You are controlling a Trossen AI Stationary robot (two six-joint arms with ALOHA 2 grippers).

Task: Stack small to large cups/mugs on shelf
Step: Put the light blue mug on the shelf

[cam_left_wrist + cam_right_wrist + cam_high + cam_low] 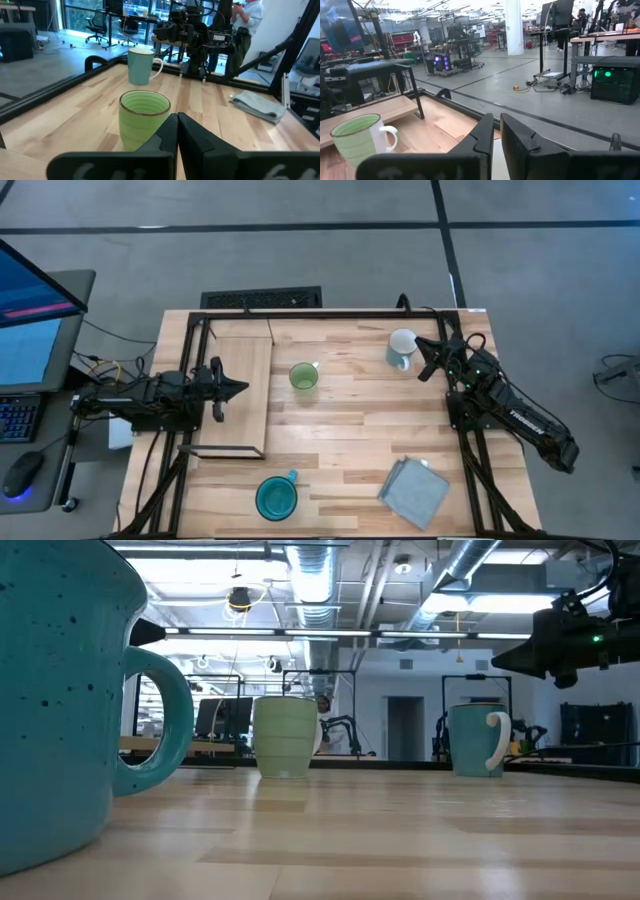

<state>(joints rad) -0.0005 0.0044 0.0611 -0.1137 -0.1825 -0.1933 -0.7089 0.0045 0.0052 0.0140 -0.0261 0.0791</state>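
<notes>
The small light-green mug [303, 376] stands upright on the tabletop just right of the shelf [240, 405], a pale board in a black frame. The light-blue mug [401, 348] stands near the far right corner, and the wider teal mug [276, 498] stands at the near edge. My left gripper [235, 388] hovers over the shelf, shut, pointing at the green mug [144, 117]. My right gripper [425, 366] is raised just right of the light-blue mug [475, 740], slightly open and empty. In the right wrist view I see the green mug [357, 139] and the shelf [370, 114].
A folded grey cloth [415, 492] lies near the right near corner. Black frame rails [330, 313] run along the table's far edge and down both sides. Bare planks lie between the green mug, the teal mug and the cloth. A person [245, 20] stands in the room beyond.
</notes>
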